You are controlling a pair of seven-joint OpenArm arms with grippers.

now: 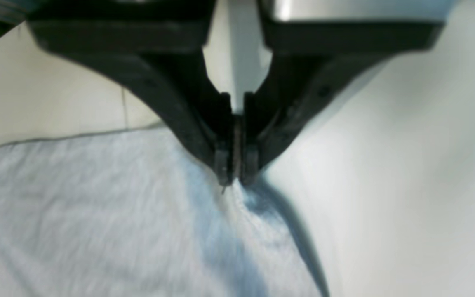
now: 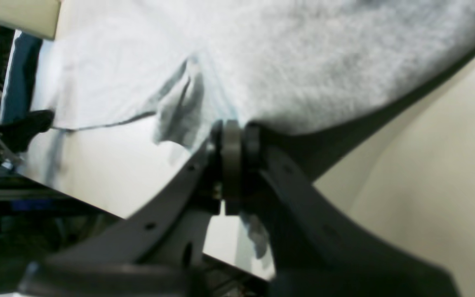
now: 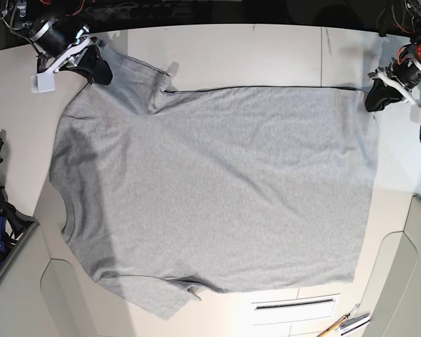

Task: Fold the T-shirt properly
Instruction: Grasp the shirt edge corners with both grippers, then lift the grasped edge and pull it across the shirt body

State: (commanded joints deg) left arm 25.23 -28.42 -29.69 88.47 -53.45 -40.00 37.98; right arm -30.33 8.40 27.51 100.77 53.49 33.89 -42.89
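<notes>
**Base view status: T-shirt spread, no fold yet made**

Base view shows the T-shirt [image 3: 217, 189] laid flat, plain grey side up, across the middle of the table [image 3: 266, 53]. The ribbed neck is directed toward the table's left edge and the hem toward the right edge. One sleeve lies at the far left corner, the other at the near edge.

The right gripper [image 3: 98, 70] is positioned at the far left corner, on the far sleeve. In the right wrist view its jaws are seen closed, with a bunch of grey fabric pinched between them [image 2: 231, 136].

The left gripper [image 3: 379, 97] is positioned at the far right corner, on the hem corner. In the left wrist view its jaws are pressed together on a peak of cloth [image 1: 235, 181].

Progress is judged as early. The garment is flattened and both far corners are held, yet no layer is seen doubled over. All folds, both sleeves included, remain to be made. Minor creasing is noted near the far sleeve.
</notes>
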